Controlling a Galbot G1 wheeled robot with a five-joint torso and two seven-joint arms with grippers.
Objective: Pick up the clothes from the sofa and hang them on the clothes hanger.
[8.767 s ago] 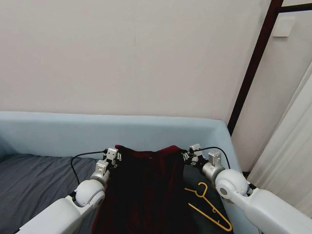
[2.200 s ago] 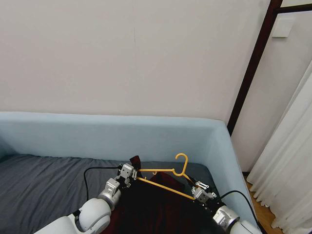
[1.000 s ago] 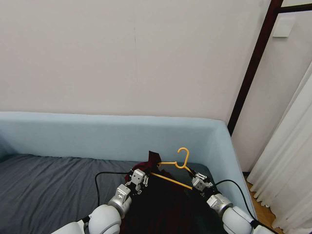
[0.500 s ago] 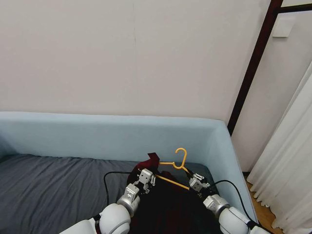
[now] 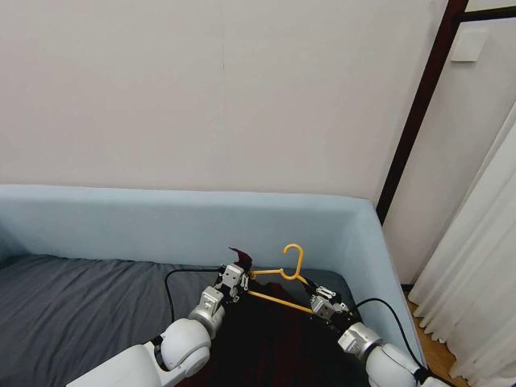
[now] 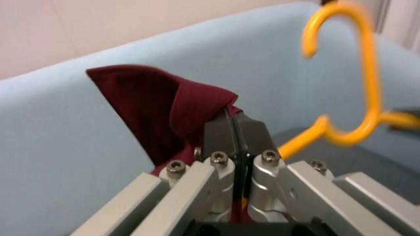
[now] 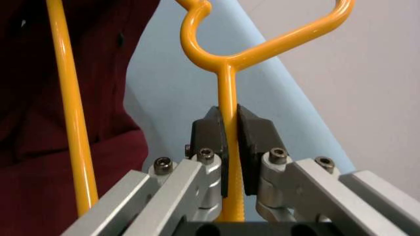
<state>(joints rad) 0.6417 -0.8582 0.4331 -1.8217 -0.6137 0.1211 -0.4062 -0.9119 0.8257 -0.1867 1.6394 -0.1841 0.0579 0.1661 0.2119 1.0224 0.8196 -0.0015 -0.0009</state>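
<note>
Sofa: pale blue back and arm, grey seat cushion on the left.

Left gripper: just in front of the sofa back, left of centre. Its fingers are pressed together on a fold of the dark red garment. A peak of cloth stands up above the fingertips, and the rest hangs down between the two arms, over the seat.

Yellow hanger: held in the air above the garment, between the grippers. Its long axis runs from the left gripper down to the right one. The hook is uppermost, at the centre, pointing up against the sofa back.

Right gripper: low at the right, near the sofa arm, clamped tight on the hanger's shoulder rod just below the neck.

Changes: nearly nine seconds ago the garment was stretched between both grippers and the hanger lay on the seat. Over the last half second the left gripper, cloth peak and hook shifted slightly left.
</note>
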